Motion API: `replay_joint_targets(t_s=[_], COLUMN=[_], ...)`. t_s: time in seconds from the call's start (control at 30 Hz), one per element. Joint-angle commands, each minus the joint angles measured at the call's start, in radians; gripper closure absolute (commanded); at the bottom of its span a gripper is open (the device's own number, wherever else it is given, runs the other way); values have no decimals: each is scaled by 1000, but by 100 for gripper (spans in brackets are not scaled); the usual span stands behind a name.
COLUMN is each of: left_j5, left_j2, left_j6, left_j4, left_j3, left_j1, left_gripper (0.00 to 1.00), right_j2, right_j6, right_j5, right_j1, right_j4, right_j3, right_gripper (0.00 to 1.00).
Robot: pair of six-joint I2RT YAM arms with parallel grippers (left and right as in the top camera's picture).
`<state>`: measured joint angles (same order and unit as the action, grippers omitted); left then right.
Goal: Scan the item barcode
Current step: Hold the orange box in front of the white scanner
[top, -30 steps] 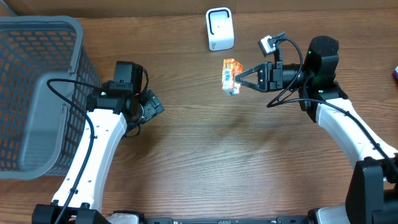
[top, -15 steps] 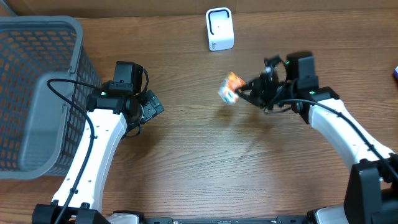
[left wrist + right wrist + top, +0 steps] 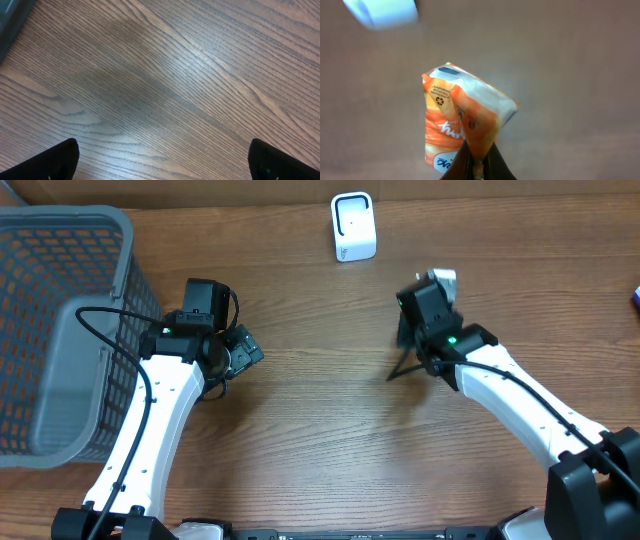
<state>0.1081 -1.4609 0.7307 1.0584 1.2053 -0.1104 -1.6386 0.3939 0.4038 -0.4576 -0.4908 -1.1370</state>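
The right arm has come down lower over the table, and seen from overhead its wrist now hides the orange-and-white packet (image 3: pixel 465 120). The right gripper (image 3: pixel 477 167) stays pinched on the packet's edge, held above the brown woodgrain table (image 3: pixel 320 440) short of the white scanner (image 3: pixel 353 226). The packet's print is sharp but upside down. The left gripper (image 3: pixel 165 162) hangs wide apart near the grey basket (image 3: pixel 60 330).

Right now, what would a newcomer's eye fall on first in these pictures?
First, the crinkled orange-and-white plastic packet, pinched by its lower edge in the shut right gripper, filling the right wrist view. Then, in the overhead view, the big grey mesh basket at the far left and the small white box-shaped scanner at the top centre.
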Motion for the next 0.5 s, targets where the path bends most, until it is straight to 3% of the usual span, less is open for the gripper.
replay_joint_targets(t_s=[0.0, 0.2, 0.27, 0.47], left_j5=[-1, -1, -1, -1], left_j2=[-4, -4, -4, -4], left_j6=[10, 10, 10, 10], left_j4=[0, 0, 0, 0], left_j3=[3, 3, 3, 3], left_j1=[-1, -1, -1, -1], left_gripper=[0, 0, 0, 0], right_j2=[-56, -239, -319, -458], right_j6=[-164, -352, -482, -873], right_j5=[179, 200, 205, 208], right_j1=[-8, 1, 0, -22], right_j4=[-1, -110, -112, 59], right_j3=[-173, -490, -608, -699], right_gripper=[96, 96, 96, 96])
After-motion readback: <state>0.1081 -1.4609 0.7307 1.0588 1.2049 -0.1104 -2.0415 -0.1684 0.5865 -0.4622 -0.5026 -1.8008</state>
